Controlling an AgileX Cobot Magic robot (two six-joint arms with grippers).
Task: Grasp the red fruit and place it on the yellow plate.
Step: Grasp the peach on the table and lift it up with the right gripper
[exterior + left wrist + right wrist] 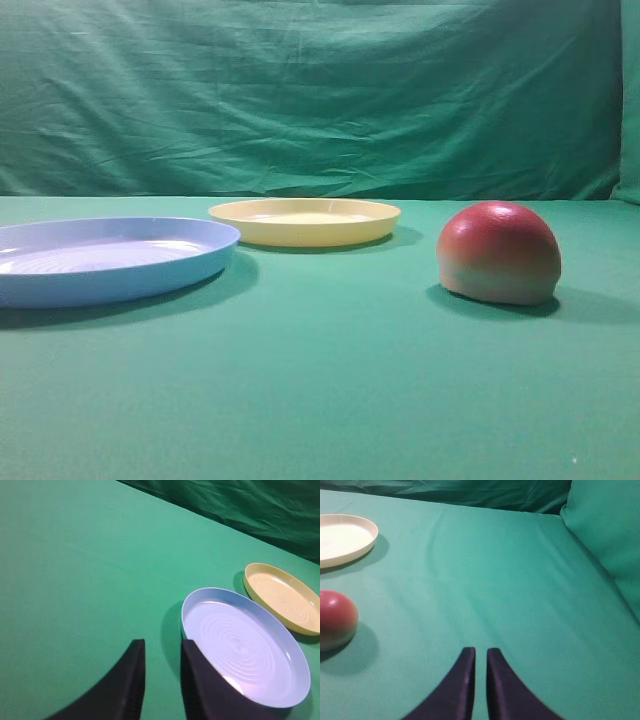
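The red fruit, a dome that is red on top and yellowish-green at its base, rests on the green cloth at the right. It shows at the left edge of the right wrist view. The yellow plate lies bare further back near the middle, also seen from both wrists. My right gripper hangs over bare cloth to the right of the fruit, its fingers nearly together with nothing between them. My left gripper hovers by the near-left rim of the blue plate, fingers apart and empty. Neither gripper appears in the high view.
A light blue plate lies bare at the left, in front of and beside the yellow one. A green cloth backdrop rises behind the table, and a cloth wall stands at the right side.
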